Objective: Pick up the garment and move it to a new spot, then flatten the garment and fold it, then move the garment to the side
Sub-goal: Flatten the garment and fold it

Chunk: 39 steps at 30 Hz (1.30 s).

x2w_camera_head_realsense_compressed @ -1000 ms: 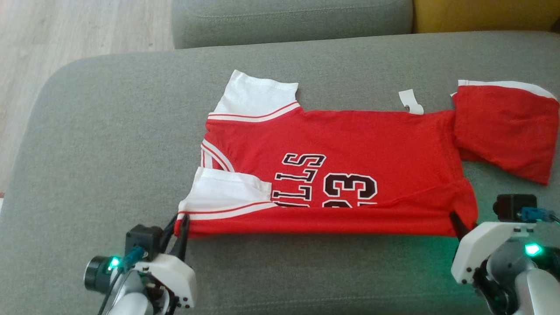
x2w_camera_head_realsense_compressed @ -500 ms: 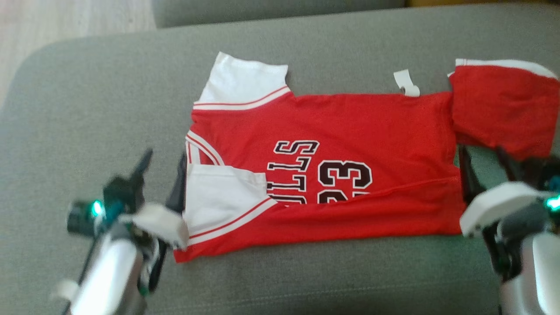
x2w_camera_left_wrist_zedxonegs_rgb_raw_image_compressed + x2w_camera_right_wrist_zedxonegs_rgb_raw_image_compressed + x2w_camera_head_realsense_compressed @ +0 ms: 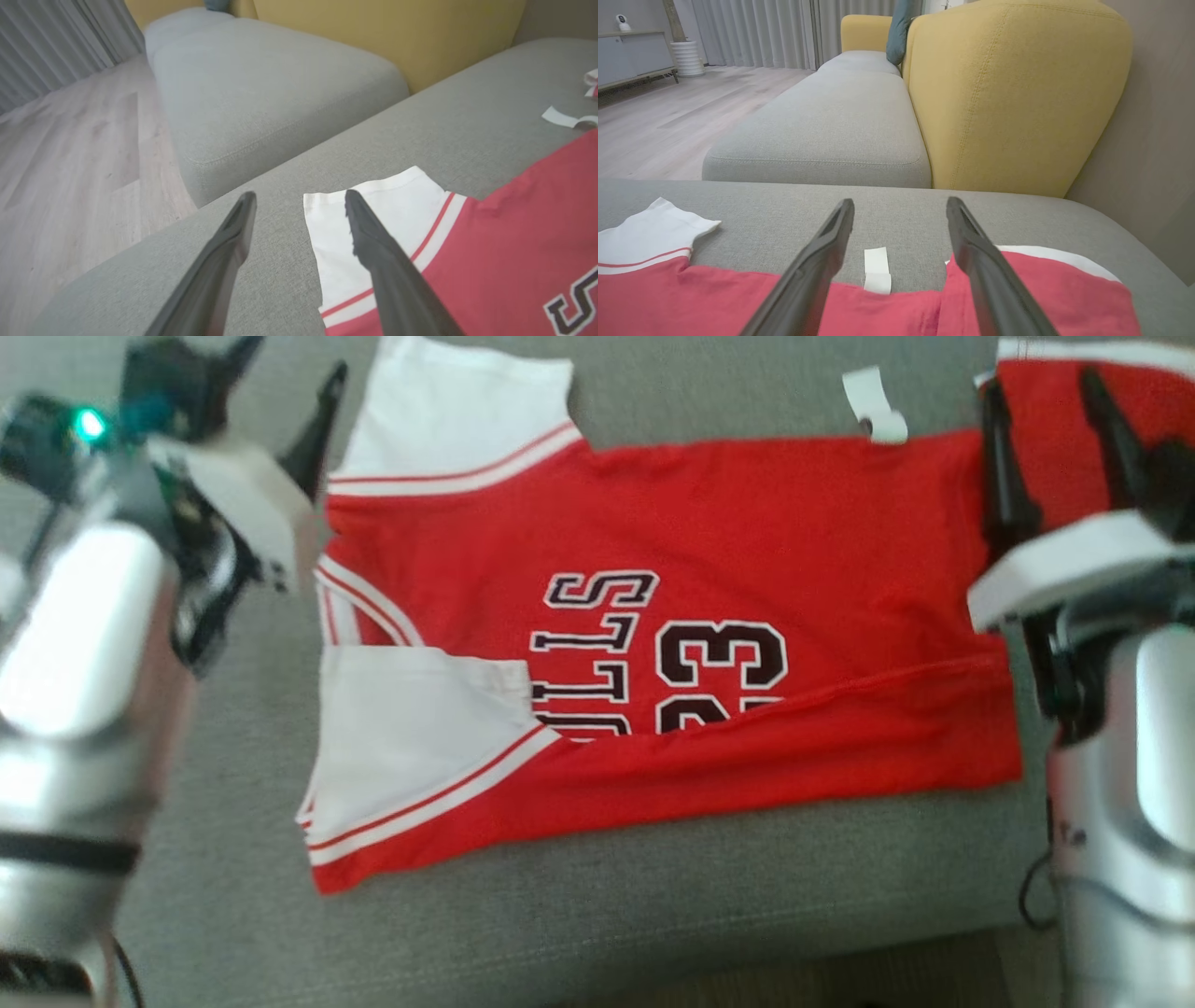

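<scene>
On grey woven cushion [image 3: 653, 915], flat red jersey [image 3: 747, 523].

Grey sofa seat [image 3: 822, 140], yellow backrest [image 3: 1017, 93], teal cushion [image 3: 899, 28]; pale wood floor [image 3: 668, 121]; grey curtains [image 3: 752, 32] behind; low sideboard [image 3: 630, 60] left.

Even daylight is lighting everything. Motion blur is smearing the head view around the garment [image 3: 709, 523]; glare is whitening the forearm [image 3: 75, 616] left of it. Wrist views are looking sharper.
</scene>
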Motion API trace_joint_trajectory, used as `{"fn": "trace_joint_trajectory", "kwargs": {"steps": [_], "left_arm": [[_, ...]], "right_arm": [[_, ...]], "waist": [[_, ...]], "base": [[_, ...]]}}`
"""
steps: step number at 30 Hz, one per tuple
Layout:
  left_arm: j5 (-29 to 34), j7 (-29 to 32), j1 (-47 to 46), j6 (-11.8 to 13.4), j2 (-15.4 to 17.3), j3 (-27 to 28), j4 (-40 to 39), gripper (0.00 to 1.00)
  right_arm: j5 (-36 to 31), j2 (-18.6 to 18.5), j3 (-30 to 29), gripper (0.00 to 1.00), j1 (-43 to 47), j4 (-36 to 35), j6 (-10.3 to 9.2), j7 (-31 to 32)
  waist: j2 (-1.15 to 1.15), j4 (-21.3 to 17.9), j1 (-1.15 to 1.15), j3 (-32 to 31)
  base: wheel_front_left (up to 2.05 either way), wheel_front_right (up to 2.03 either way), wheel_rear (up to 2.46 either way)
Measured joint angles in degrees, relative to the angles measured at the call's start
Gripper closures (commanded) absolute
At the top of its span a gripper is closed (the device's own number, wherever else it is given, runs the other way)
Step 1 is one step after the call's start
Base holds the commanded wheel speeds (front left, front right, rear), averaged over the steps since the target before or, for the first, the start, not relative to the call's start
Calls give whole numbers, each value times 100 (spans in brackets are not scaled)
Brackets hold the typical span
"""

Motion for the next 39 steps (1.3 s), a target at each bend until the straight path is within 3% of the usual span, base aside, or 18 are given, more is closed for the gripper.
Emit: {"fn": "trace_joint_trajectory", "kwargs": {"steps": [11, 18, 24, 33, 34, 35, 36, 39], "left_arm": [[-1226, 873, -1681, -46, 877, -1951, 842, 0], [-1607, 855, -2253, -46, 1337, -2504, 1350, 0], [-1914, 709, -2479, -46, 1421, -2899, 1578, 0], [-2295, 675, -2828, -45, 1445, -3435, 1686, 0], [-2384, 721, -2871, -45, 1447, -3486, 1691, 10], [-2479, 768, -2911, -45, 1448, -3561, 1688, 69], [-2580, 797, -2940, -45, 1449, -3622, 1673, 100], [-2805, 823, -2979, -46, 1426, -3855, 1571, 100]], "right_arm": [[-15, 16, 277, 0, -779, 87, 0, -160], [-14, 49, 333, 0, -780, -18, 0, -244], [45, 64, 315, 0, -772, -131, 0, -244], [62, 76, 291, 0, -765, -183, 0, -243], [87, 78, 291, 0, -765, -199, 1, -243], [91, 78, 290, 0, -765, -207, 0, -242], [91, 80, 287, 0, -765, -207, 0, -242], [88, 88, 221, 0, -765, -205, 0, -236]], "waist": [[0, -605, 0, 818], [0, -1006, -1, 1159], [0, -1233, -1, 1336], [0, -1270, -2, 1434], [0, -1272, -2, 1451], [0, -1271, -2, 1466], [0, -1267, -2, 1475], [0, -1225, -2, 1471]], "base": [[0, 0, 0], [0, 0, 0], [0, 0, 0], [0, 0, 0], [0, 0, 0], [0, 0, 0], [0, 0, 0], [0, 0, 0]]}}
